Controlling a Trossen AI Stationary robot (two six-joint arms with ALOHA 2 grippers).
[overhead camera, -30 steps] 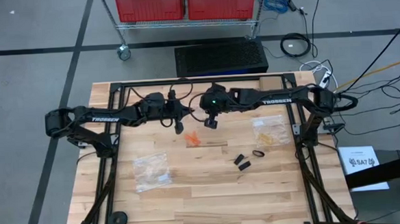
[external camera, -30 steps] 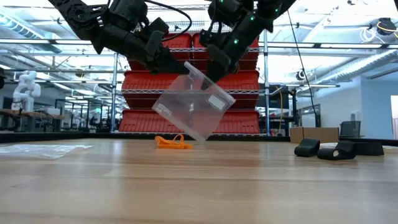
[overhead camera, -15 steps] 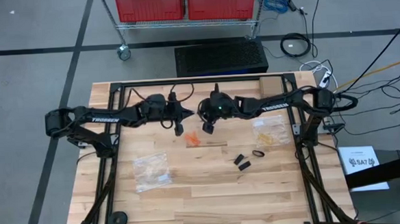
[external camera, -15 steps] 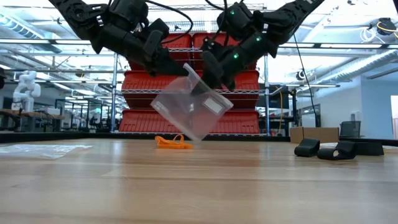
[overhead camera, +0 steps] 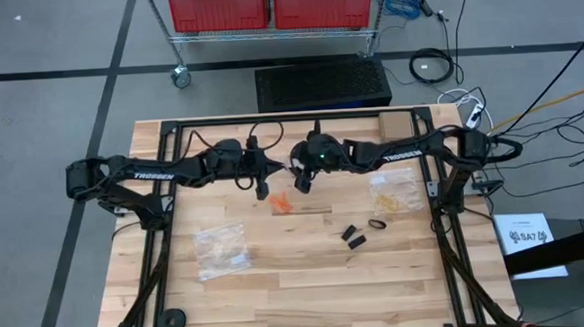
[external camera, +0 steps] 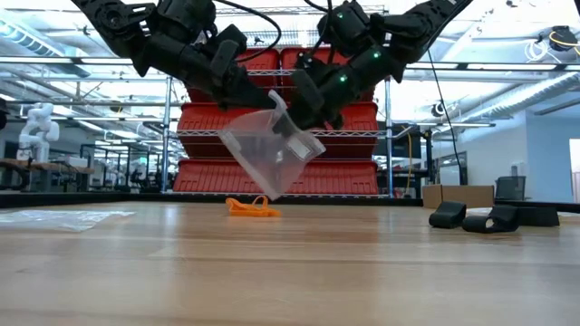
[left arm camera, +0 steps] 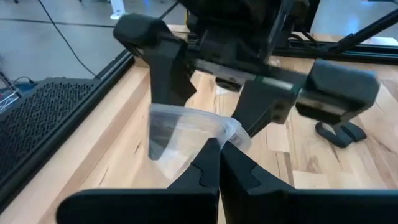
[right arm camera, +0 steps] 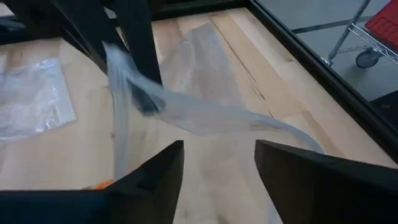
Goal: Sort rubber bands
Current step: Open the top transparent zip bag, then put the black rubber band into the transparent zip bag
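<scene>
The left gripper [external camera: 272,101] jaws pinch a clear bag [external camera: 267,154] above the orange rubber bands [external camera: 252,207]. The right gripper [right arm camera: 217,165] jaws stand wide, inside the bag's mouth. Black rubber bands [overhead camera: 361,232] lie apart on the worktop [overhead camera: 308,283].

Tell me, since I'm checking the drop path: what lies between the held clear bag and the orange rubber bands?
Nothing: in the low view the clear bag hangs above the orange rubber bands, with only open air between them.
</scene>
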